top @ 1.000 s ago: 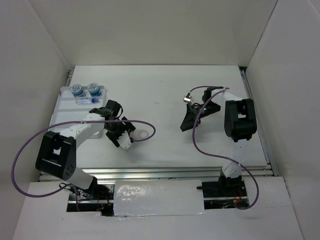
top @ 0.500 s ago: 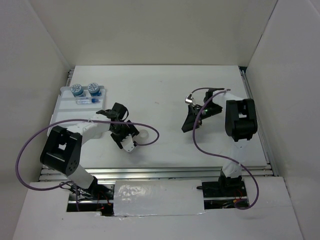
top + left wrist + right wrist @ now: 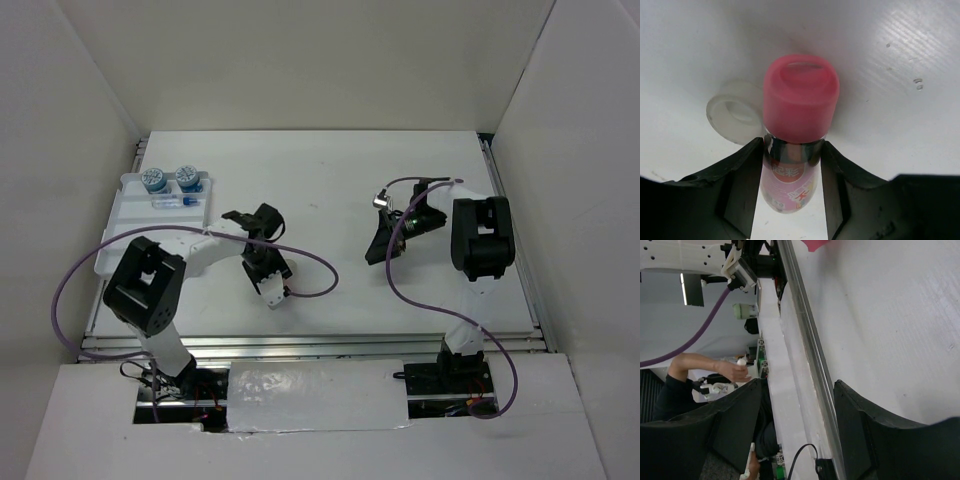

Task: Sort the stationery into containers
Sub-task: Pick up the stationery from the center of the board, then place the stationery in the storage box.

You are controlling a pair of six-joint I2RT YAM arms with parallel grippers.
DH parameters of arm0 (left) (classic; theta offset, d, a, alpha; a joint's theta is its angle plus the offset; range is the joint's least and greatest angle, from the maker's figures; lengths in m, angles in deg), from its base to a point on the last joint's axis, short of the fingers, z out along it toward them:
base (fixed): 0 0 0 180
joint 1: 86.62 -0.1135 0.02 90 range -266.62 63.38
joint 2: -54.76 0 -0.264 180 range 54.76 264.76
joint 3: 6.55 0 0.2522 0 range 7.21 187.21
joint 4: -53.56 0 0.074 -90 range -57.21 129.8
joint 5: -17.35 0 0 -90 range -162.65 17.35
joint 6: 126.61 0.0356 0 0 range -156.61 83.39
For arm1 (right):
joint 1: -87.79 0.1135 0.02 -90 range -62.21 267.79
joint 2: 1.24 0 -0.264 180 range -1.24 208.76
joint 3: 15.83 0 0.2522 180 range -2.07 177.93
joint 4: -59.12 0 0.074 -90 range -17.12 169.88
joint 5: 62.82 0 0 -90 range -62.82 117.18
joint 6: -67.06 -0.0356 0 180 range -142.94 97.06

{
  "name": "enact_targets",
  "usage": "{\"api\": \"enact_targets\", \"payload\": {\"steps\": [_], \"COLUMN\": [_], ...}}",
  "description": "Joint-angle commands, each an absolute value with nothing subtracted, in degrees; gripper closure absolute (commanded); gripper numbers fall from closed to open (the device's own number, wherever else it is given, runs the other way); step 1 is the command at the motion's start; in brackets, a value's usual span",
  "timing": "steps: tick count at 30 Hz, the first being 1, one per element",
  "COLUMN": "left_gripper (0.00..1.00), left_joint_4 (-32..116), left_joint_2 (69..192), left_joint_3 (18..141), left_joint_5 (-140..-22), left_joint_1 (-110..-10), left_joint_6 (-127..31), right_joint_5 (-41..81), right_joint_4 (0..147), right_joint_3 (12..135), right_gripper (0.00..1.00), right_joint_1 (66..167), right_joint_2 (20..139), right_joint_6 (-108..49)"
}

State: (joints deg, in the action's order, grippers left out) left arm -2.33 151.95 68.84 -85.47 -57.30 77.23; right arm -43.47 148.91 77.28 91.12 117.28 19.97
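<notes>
Both jaws of the left gripper (image 3: 792, 150) press on opposite sides of the pink stubby plastic cylinder (image 3: 800, 100). They pinch its labelled body just behind the wider cap, probably because the narrower body fits between them more squarely. The cylinder is on the white table (image 3: 330, 200), left of centre and toward the near side, with the small white plastic ring (image 3: 735, 117) right against its cap. The shallow white ridged plastic tray (image 3: 125, 235) sits well apart at the far left. Its far end holds two round blue pots with white patterned tops (image 3: 153, 179) (image 3: 187, 178), with a small clear-blue tube (image 3: 172, 201) just in front of them. The cylinder seems bound there next. At the right, the right gripper (image 3: 797, 385) hangs spread and empty, apparently keeping out of the way.
</notes>
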Motion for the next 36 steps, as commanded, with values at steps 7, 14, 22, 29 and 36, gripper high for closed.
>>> {"api": "enact_targets", "payload": {"steps": [7, 14, 22, 29, 36], "left_gripper": [0.50, 0.71, 0.90, 1.00, 1.00], "left_joint_4": [-14.01, -10.56, -12.41, -24.62, -29.02], "left_joint_2": [153.39, 149.34, 144.41, 150.64, 152.06], "left_joint_3": [71.49, 65.66, 73.89, 95.00, 98.80], "left_joint_5": [-83.11, -82.05, -85.13, -87.15, -85.57], "left_joint_1": [-53.66, -51.90, -55.06, -63.92, -77.20], "left_joint_6": [78.89, 74.75, 64.40, 52.70, 58.83], "right_joint_5": [-44.01, -43.83, -43.92, -43.83, -43.57], "right_joint_4": [155.67, 155.67, 155.59, 155.67, 155.67], "right_joint_3": [78.00, 77.73, 77.29, 77.64, 78.26], "right_gripper": [0.33, 0.34, 0.34, 0.35, 0.35], "right_joint_1": [91.66, 92.36, 93.32, 94.82, 95.52], "right_joint_2": [117.33, 116.10, 114.34, 114.42, 115.21], "right_joint_6": [19.95, 19.33, 18.72, 18.37, 18.10]}}
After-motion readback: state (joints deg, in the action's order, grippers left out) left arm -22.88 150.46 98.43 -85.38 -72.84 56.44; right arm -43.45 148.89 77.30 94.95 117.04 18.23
